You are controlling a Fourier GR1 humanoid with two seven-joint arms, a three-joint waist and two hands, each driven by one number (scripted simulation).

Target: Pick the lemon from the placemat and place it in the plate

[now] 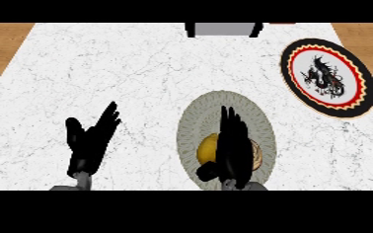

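A yellow lemon (207,148) lies on the round grey patterned placemat (197,116) in the lower middle of the head view. My right hand (233,145) hovers right over the lemon with its fingers straight and pointing away from me, covering the lemon's middle and right side. Its thumb sticks out to the left below the lemon. The hand is open, and I cannot tell if it touches the lemon. The plate (325,77), white with a black dragon and a red and black rim, sits at the far right. My left hand (91,140) rests open at lower left, fingers up.
The white marble counter (109,64) shows in a narrow strip between the placemat and the plate. A grey box with black sides (222,29) stands at the back edge in the middle. Wooden floor (13,37) shows beyond the counter's left and right edges.
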